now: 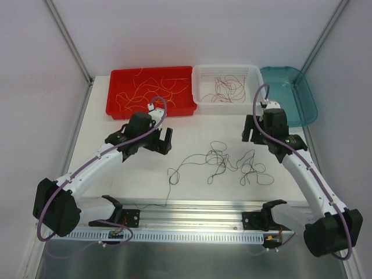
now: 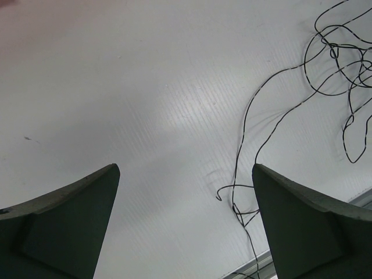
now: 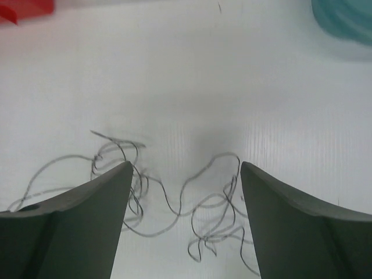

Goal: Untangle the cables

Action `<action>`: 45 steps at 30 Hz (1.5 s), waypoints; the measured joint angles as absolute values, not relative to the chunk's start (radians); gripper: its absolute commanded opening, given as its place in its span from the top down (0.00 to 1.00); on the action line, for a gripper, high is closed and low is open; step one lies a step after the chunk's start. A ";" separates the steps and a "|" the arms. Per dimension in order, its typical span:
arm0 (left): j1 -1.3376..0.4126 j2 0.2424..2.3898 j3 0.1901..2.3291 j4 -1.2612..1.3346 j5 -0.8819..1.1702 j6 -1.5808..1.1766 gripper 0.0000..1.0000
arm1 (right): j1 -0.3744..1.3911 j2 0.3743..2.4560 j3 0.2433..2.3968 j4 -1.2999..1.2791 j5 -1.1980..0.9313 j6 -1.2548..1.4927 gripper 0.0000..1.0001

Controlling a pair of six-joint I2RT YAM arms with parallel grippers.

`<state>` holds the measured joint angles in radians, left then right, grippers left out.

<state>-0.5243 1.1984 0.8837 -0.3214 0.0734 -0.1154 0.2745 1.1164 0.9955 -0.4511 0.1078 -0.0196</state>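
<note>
The left tool (image 2: 186, 168) and the right tool (image 3: 186, 165) are hanging wide and empty while the black cables (image 1: 220, 158) are lying tangled on the desk (image 1: 116, 174) at the centre of the top view, so closing on 2 crossed strands is risking tightening the knot.

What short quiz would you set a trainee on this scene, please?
1. True or false: the red tray holds yellow-orange cables.
2. Where do the black cables lie? A in the red tray; B on the table; C held in a gripper.
3. Fill in: the left gripper and the right gripper both stand ___, holding nothing.
Key: 1 true; 2 B; 3 open.
</note>
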 measured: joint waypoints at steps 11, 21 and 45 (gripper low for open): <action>-0.524 1.186 0.884 -0.328 0.096 -0.128 0.01 | 0.276 0.983 0.798 -0.527 0.011 0.021 0.29; -0.524 1.186 0.884 -0.331 0.095 -0.131 0.01 | 0.282 1.305 0.831 -0.373 -0.215 -0.120 0.28; -0.524 1.200 0.890 -0.345 0.095 -0.130 0.01 | 0.385 1.648 1.338 -0.443 -0.329 -0.249 0.99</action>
<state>-0.5243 1.1995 0.8902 -0.3450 0.0948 -0.1299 0.3847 1.6482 1.3380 -0.4431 -0.3294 -0.2493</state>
